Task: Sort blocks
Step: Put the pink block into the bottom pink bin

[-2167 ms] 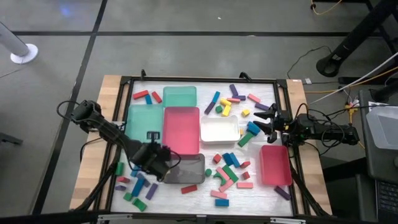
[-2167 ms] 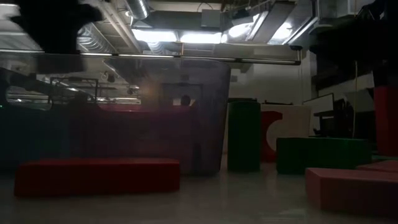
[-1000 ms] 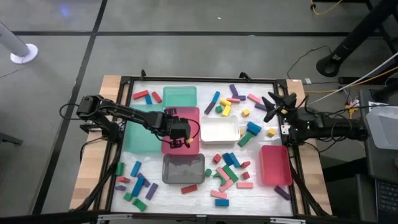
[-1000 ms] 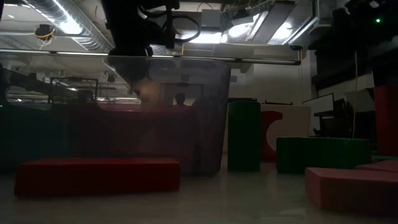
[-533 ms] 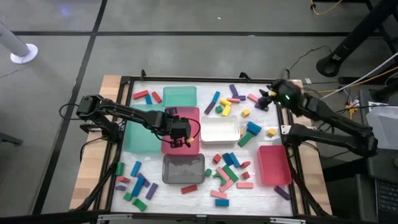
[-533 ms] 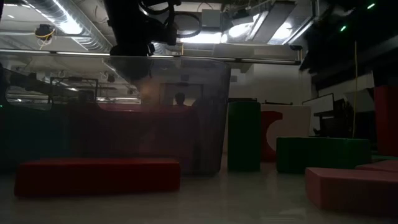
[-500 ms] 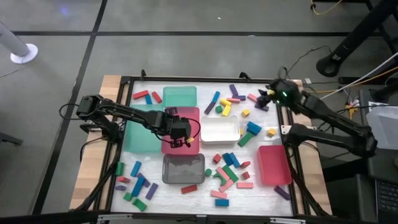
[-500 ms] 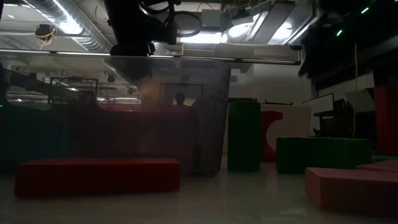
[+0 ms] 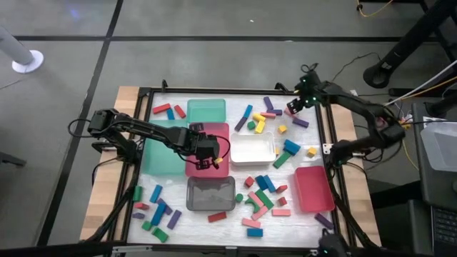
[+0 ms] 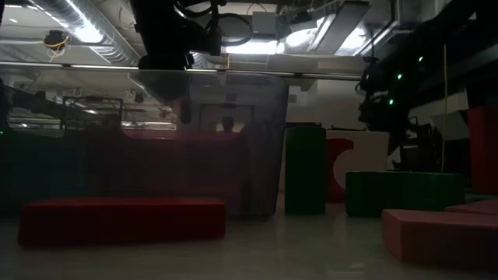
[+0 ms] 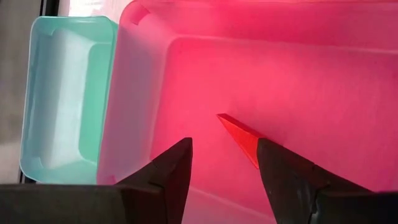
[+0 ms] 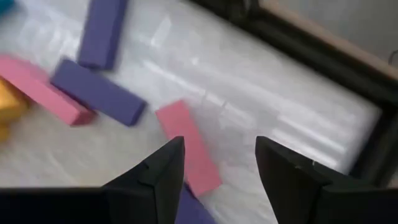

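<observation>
My left gripper (image 9: 207, 154) (image 11: 224, 144) hangs open over the red tray (image 9: 208, 137). A red block (image 11: 239, 135) shows in that tray beside one finger; whether it touches the finger I cannot tell. My right gripper (image 9: 295, 106) (image 12: 219, 142) is open above the table's far right corner. Below it lie a pink block (image 12: 183, 127) (image 9: 290, 112) and purple blocks (image 12: 96, 92). Many more blocks lie scattered at the near left (image 9: 156, 213), near middle (image 9: 263, 198) and far middle (image 9: 258, 121).
Two green trays (image 9: 206, 110) (image 9: 161, 150), a white tray (image 9: 252, 148), a grey tray (image 9: 211, 193) and a pinkish-red tray (image 9: 315, 189) lie around the red one. A black frame (image 9: 325, 114) borders the table. In the low view a long red block (image 10: 120, 220) lies close in front.
My right gripper has swung from the table's right edge toward the far edge and now hangs over the pink and purple blocks at the far right. My left gripper has moved from the grey tray to over the red tray.
</observation>
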{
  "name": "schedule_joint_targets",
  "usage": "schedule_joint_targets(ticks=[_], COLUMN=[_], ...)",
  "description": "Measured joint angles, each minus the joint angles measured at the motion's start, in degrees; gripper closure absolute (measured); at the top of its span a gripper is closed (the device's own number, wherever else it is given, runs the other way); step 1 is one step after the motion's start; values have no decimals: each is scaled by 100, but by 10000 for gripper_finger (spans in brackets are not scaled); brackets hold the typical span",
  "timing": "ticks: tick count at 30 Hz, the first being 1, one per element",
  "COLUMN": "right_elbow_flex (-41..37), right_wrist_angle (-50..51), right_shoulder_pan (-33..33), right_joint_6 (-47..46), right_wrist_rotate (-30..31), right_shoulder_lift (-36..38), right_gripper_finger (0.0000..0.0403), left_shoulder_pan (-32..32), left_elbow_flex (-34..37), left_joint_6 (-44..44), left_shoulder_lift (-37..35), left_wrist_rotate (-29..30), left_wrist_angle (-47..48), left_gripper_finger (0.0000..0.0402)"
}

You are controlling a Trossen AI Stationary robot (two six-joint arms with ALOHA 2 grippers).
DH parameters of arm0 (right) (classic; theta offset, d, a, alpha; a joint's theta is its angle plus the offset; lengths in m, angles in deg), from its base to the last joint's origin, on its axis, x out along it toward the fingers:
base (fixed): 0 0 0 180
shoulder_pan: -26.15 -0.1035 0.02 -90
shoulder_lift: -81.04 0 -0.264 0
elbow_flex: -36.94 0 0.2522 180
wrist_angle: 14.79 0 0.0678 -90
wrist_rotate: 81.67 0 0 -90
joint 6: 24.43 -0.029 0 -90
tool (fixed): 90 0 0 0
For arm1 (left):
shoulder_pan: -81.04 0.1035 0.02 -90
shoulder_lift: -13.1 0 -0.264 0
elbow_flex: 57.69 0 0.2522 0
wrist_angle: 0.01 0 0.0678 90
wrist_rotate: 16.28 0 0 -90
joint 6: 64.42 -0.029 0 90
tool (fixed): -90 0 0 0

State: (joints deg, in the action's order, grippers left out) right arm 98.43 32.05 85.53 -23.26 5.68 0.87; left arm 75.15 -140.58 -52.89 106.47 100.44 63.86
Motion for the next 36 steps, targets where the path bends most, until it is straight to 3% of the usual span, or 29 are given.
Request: schedule_joint_targets(ticks=[5, 11, 23, 29, 36], right_elbow_flex=[24, 45, 39, 47, 29], right_wrist_angle=[-54, -132, -127, -423, -425], right_shoulder_pan=[-92, -181, -549, -777, -761], right_joint_6=[304, 365, 503, 525, 516], right_wrist_rotate=[-223, -259, 1, 463, 321], right_shoulder_lift=[-516, -622, -931, -1105, -1134], right_gripper_finger=[206, 206, 206, 206, 206], left_shoulder_pan=[0, 0, 0, 0, 0], left_elbow_flex=[0, 0, 0, 0, 0], left_joint_6=[0, 2, 2, 58, 201], left_shoulder_lift=[0, 0, 0, 0, 0], left_wrist_rotate=[0, -2, 0, 0, 0], left_wrist_angle=[-2, -6, -15, -17, -15], left_gripper_finger=[233, 233, 233, 233, 233])
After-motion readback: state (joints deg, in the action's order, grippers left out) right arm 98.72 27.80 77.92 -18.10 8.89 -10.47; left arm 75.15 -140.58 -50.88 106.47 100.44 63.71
